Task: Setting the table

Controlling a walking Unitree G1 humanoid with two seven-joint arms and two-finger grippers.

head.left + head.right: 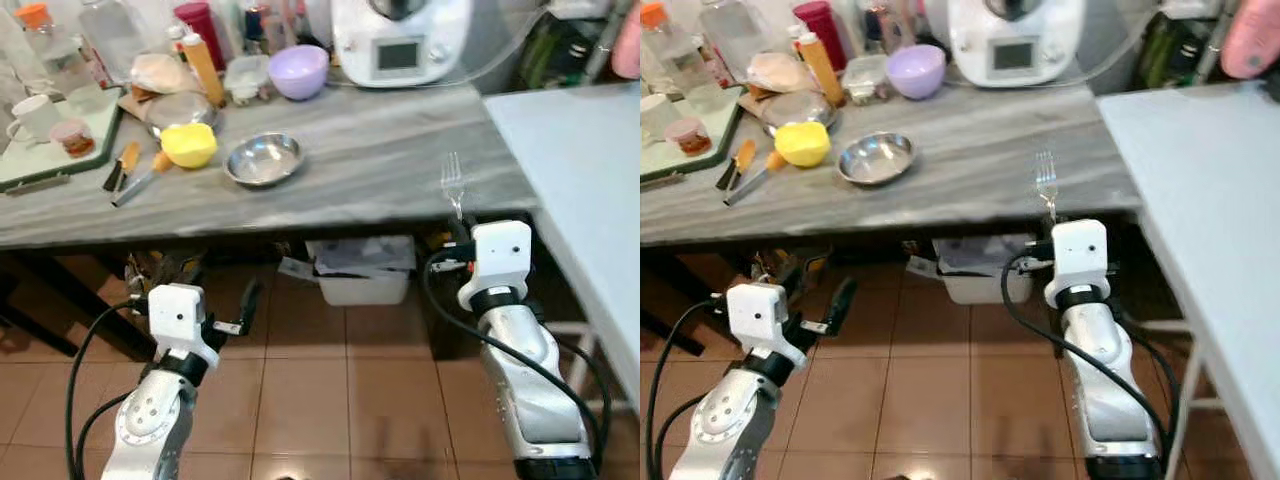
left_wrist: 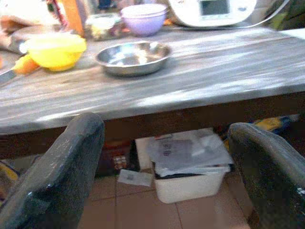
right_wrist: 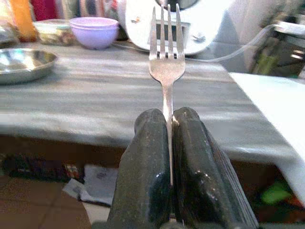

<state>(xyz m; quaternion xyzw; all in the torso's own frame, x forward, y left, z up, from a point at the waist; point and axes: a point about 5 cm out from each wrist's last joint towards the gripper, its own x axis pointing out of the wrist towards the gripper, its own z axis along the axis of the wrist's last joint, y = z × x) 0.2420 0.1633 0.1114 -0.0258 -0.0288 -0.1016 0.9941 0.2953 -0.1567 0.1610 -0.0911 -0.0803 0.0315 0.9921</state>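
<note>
Out over the tiled floor (image 1: pixel 320 380), the left gripper (image 1: pixel 240 312) hung with its fingers spread apart in front of the grey counter (image 1: pixel 380 160), while the right gripper (image 3: pixel 166 125) pinched a fork (image 3: pixel 166 57), tines forward, at the counter's front edge beside the white table (image 1: pixel 590 170).

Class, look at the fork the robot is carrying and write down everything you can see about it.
The fork is silvery metal with four tines and a slim neck. It is held about level, tines forward, its handle clamped between the shut jaws of the right gripper, which alone touch it. It is held at the near edge of the grey counter, a little higher than the countertop, left of the pale blue table.
</note>
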